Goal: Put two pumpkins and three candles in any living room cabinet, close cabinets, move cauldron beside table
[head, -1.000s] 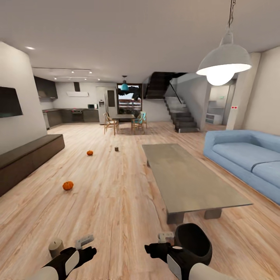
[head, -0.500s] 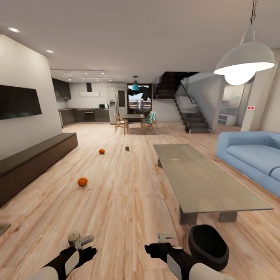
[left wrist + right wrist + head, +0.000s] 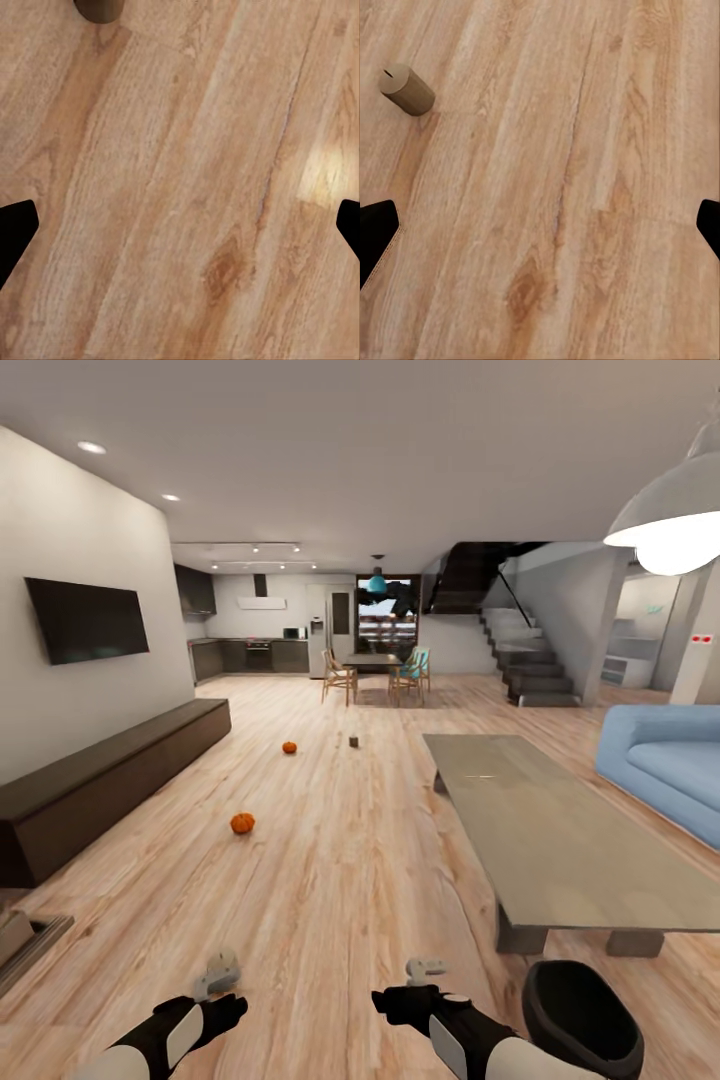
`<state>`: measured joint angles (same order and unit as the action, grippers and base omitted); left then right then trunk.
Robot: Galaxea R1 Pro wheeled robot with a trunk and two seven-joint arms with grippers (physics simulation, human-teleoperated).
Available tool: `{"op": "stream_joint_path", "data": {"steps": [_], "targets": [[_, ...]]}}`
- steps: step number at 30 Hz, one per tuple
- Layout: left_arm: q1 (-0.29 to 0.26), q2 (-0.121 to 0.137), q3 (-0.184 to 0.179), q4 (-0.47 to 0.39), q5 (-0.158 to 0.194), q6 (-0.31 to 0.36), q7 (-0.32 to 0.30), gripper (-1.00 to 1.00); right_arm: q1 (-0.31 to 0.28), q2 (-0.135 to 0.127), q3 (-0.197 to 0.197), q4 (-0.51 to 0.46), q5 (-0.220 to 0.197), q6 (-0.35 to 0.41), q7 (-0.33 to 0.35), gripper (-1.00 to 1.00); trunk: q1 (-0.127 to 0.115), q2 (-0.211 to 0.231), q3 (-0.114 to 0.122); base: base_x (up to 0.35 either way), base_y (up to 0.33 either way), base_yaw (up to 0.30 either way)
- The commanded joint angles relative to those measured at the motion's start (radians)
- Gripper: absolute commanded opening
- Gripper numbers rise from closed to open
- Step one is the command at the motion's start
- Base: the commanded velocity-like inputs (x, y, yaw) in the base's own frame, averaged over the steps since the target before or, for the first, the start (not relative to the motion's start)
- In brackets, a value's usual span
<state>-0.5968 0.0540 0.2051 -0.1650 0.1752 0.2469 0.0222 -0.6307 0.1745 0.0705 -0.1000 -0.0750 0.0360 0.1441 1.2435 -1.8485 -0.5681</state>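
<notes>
Both the left gripper (image 3: 218,972) and right gripper (image 3: 425,966) hang spread and empty over the floor (image 3: 340,880); two pumpkins (image 3: 242,823) lie beside the shut cabinet (image 3: 110,780); the cauldron (image 3: 582,1028), partly cut off, sits empty by the table (image 3: 550,840); one candle (image 3: 406,90) stands nearby.

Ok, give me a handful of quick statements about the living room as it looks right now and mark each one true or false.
1. Two pumpkins lie on the wood floor, the nearer pumpkin and the farther pumpkin. True.
2. A candle stands on the long grey table. False: the tabletop is bare; one candle stands on the floor in the right wrist view.
3. The black cauldron sits on the floor by the table's near end. True.
4. The left hand holds a pumpkin. False: it is open over bare floor.
5. The dark cabinet runs along the wall under the television. True.
</notes>
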Motion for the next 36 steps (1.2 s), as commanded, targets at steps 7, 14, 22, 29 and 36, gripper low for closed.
{"op": "stream_joint_path", "data": {"steps": [7,14,22,29,36], "targets": [[0.000,0.000,0.000,-0.002,0.010,0.006,0.002,1.00,0.000,0.000,0.008,-0.001,-0.008,0.003,0.000,1.00,0.000,-0.001,-0.001,0.036,0.235,0.015],[0.000,0.000,-0.001,-0.002,0.010,0.006,0.002,1.00,0.000,0.000,0.008,0.006,-0.007,-0.017,-0.001,1.00,0.000,-0.001,-0.005,0.173,0.028,0.148],[0.000,0.000,-0.001,-0.002,0.010,0.006,0.001,1.00,0.000,0.000,0.008,0.011,-0.006,-0.024,0.000,1.00,0.000,-0.001,-0.012,0.096,0.001,0.172],[0.000,0.001,0.000,-0.002,0.009,0.006,0.000,1.00,0.000,0.000,0.008,0.011,-0.006,-0.024,0.000,1.00,0.000,-0.001,-0.012,0.137,-0.009,0.017],[0.000,0.003,0.001,-0.003,0.010,0.009,-0.011,1.00,0.000,0.000,0.008,0.011,-0.006,-0.025,0.003,1.00,0.000,-0.001,-0.012,0.100,-0.001,0.001]]}}
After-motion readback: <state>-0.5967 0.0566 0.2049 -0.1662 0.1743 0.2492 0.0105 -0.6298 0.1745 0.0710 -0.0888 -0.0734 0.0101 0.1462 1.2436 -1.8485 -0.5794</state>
